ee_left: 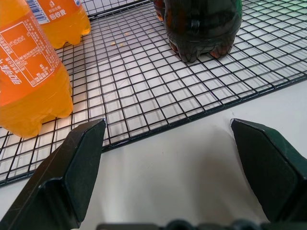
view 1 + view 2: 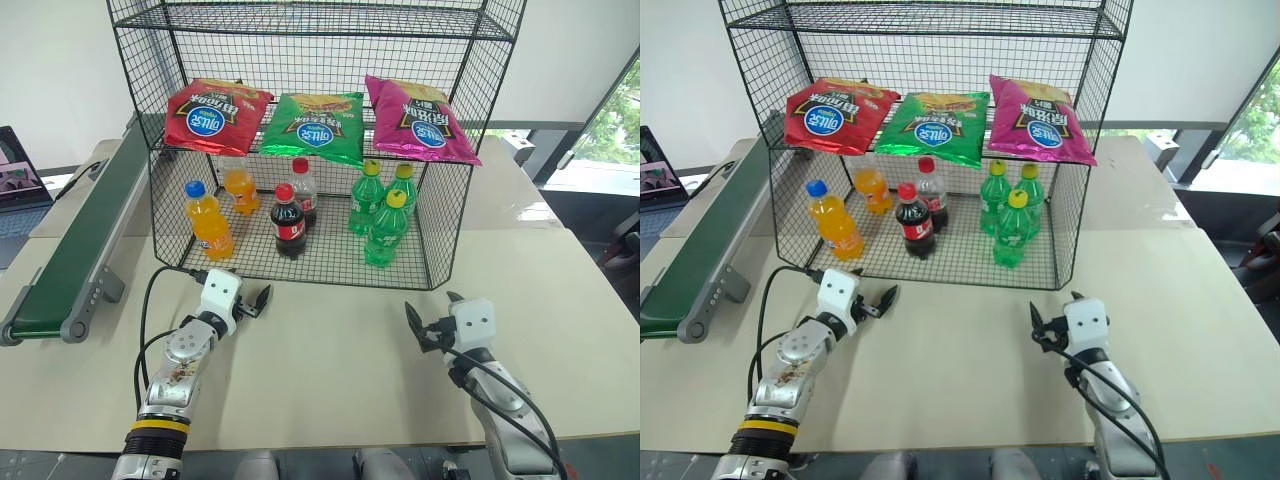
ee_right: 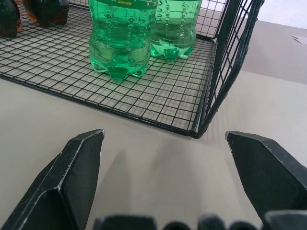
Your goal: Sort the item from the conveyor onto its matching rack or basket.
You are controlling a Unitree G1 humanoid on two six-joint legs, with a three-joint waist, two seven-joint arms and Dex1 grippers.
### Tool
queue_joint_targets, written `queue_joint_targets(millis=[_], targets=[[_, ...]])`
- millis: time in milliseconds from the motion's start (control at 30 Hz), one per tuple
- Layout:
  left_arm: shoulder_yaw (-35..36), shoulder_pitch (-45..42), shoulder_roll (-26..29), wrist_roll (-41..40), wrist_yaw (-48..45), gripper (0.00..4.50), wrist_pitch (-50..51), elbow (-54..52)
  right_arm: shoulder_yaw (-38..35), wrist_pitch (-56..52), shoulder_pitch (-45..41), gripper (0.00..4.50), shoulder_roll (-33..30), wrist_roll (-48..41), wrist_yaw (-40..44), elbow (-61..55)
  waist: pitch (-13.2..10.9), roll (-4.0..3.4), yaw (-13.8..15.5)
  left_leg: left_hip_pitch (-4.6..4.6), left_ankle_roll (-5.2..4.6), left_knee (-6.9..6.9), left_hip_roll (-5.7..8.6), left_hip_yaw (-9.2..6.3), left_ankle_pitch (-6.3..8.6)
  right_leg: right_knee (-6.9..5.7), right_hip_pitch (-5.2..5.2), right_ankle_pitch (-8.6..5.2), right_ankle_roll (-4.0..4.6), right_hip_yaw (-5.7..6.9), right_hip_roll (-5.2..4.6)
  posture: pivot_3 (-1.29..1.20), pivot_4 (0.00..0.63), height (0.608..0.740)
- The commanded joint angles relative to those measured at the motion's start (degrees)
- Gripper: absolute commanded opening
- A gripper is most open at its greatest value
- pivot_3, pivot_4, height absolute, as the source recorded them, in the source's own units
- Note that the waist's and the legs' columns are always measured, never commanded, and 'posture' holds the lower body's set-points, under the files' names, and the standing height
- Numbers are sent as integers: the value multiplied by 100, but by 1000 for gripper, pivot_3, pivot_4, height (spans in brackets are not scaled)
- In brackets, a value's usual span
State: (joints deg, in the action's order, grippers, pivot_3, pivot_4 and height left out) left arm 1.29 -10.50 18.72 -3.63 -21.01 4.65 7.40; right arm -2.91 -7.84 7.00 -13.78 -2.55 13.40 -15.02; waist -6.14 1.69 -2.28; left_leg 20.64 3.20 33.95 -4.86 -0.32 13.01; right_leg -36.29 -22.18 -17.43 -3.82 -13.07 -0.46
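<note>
Both our grippers gape wide, holding nothing.
Our left gripper (image 2: 258,300) and right gripper (image 2: 425,322) hover over bare table (image 2: 330,370); ahead, the rack (image 2: 300,150) holds seven bottles, three bags, red crisp bag (image 2: 216,114) upper-left; conveyor (image 2: 80,250) beyond left.

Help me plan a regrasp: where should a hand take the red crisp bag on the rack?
Pinch the red crisp bag at its front edge, coming from the rack's open front: it lies flat, tilted toward the robot, overhanging the shelf edge.
</note>
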Motion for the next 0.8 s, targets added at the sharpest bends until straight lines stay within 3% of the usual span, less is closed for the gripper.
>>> queue_joint_targets(millis=[33, 300, 800], targets=[[21, 155, 97, -103, -196, 4421, -20, -336, -77, 222, 21, 4500, -100, -79, 107, -281, 0, 0, -2, 0, 0, 0, 0, 0, 0, 0, 0, 0, 0, 0, 0, 0, 150, 740], [195, 531, 281, -766, -865, 4421, 244, -787, 90, 210, 277, 4500, -251, -180, 495, -735, 3, -8, -7, 6, -2, 1, 0, -1, 2, 7, 0, 0, 0, 4, -2, 0, 150, 740], [232, 499, 326, -821, -913, 4421, 346, -826, 143, 11, 131, 4500, -204, -69, 408, -893, 4, -8, -3, 23, -2, 8, 0, -17, 1, 15, -4, 0, -2, 18, -2, 0, 150, 740]])
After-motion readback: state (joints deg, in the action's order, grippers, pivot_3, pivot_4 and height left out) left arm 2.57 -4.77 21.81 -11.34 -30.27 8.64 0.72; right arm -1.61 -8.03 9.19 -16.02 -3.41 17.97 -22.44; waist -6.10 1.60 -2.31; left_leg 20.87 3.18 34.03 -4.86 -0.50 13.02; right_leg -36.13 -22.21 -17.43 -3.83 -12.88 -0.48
